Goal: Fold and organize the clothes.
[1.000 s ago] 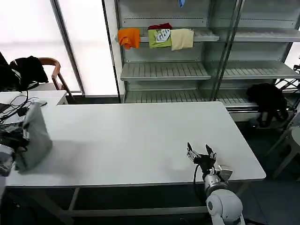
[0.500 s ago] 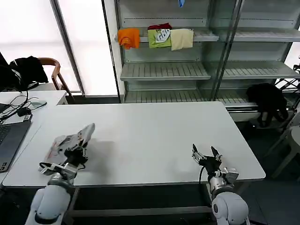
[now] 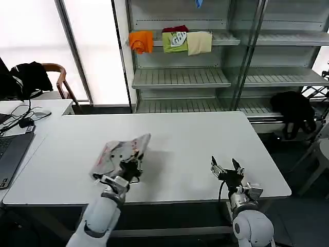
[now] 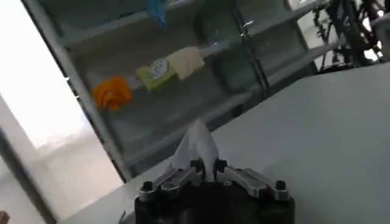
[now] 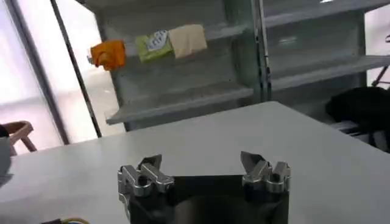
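A folded light grey shirt (image 3: 120,153) with a coloured print hangs over the front-left part of the white table (image 3: 180,139), with my left gripper (image 3: 127,165) shut on it. In the left wrist view a peak of pale cloth (image 4: 196,145) sticks up between the closed fingers of the left gripper (image 4: 206,168). My right gripper (image 3: 226,168) stands open near the table's front right edge with nothing in it. The right wrist view shows the right gripper (image 5: 201,165) with its fingers wide apart over bare tabletop.
Orange (image 3: 141,40), green (image 3: 175,41) and cream (image 3: 199,42) folded garments lie on the upper shelf of the grey rack (image 3: 180,77) behind the table. A laptop (image 3: 9,154) and cables sit at the left edge. A dark garment (image 3: 294,110) hangs at right.
My left arm has carried the grey shirt from the far left edge rightward across the table's front. The right gripper has shifted only slightly and stays open.
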Available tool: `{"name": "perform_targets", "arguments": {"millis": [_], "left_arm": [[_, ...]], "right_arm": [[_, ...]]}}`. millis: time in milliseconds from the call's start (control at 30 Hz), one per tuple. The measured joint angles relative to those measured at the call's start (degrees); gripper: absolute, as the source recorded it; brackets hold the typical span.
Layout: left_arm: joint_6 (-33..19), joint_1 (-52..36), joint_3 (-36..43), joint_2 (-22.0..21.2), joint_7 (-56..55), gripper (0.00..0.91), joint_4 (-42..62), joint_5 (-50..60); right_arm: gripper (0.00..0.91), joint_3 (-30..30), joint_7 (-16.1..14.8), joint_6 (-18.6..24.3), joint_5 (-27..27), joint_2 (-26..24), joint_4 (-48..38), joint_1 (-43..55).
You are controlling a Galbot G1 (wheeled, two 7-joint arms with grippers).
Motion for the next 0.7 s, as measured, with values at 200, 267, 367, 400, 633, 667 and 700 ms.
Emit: {"name": "perform_targets", "arguments": {"millis": [200,267,367,400,633,667,700], "left_arm": [[-2.2,-2.5,4.4,0.1,-1.7,0.907,0.2,-3.1],[-2.3,-3.5,4.9,0.6,-2.4,0.907,-0.5,-5.2],[-1.9,-5.1,5.0,1.6,-3.3,0.907,-2.2,-9.3],[-1.7,-5.5,4.7,2.0,-3.4,0.907,-3.0,-10.9],[-1.6,-5.4,-0.5,5.3,-3.2,0.907,-6.6,-18.4],[-1.7,-5.0,-1.6,5.5,-3.1,0.907,-6.8,-19.1],[-1.9,-4.5,-2.9,5.7,-3.0,0.907,-6.9,-19.8]], "right_arm": [[0.907,-1.2,-1.0,-0.1,-1.3,0.7,0.0,-0.2],[0.907,-2.0,-1.5,-0.4,-1.9,1.1,-0.2,0.1],[0.907,-3.6,-2.3,-0.7,-2.5,1.7,-0.8,0.6],[0.907,-4.2,-2.5,-0.9,-2.6,1.9,-1.0,0.8],[0.907,-9.2,-2.7,-3.0,0.4,3.5,-2.8,2.7],[0.907,-10.0,-2.5,-3.4,1.5,3.7,-3.2,3.0],[0.907,-10.9,-2.3,-3.9,2.9,3.9,-3.7,3.4]]}}
